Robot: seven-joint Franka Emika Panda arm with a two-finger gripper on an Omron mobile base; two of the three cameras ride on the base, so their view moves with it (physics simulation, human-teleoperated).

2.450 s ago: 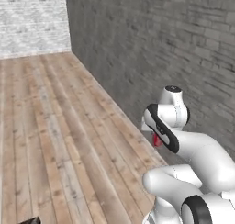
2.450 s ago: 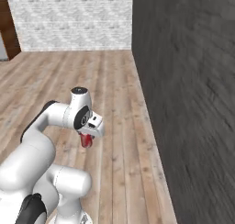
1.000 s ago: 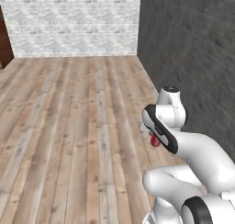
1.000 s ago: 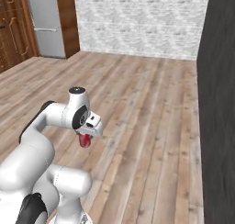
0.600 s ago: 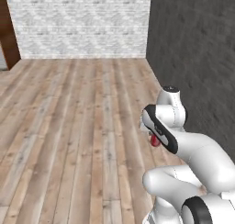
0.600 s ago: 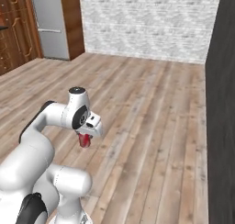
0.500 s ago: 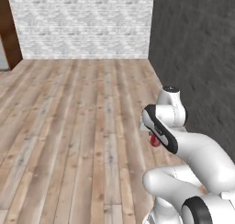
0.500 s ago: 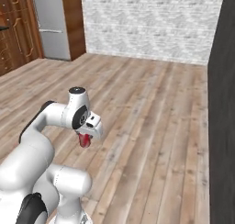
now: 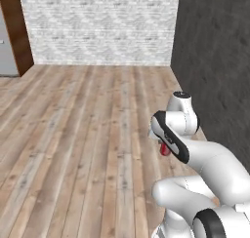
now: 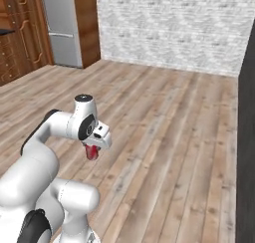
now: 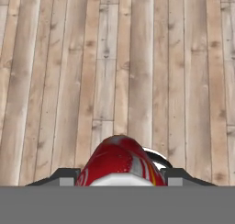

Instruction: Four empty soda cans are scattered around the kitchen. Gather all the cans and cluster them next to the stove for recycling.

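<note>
Below, wood plank floor meets white brick wall.

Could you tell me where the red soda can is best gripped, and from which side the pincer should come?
Across its round side wall at mid-height, fingers on opposite sides, coming along the can's axis. The red soda can is a small cylinder, and the pincer already holds it this way above the wood floor, so no regrasp seems needed.

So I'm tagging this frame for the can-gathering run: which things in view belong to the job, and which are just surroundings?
Part of the job:
- red soda can, held over the floor
- tool, shut on that can

Just surroundings:
- wood plank floor
- white brick wall
- dark grey wall
- grey fridge
- brown wood cabinets
</note>
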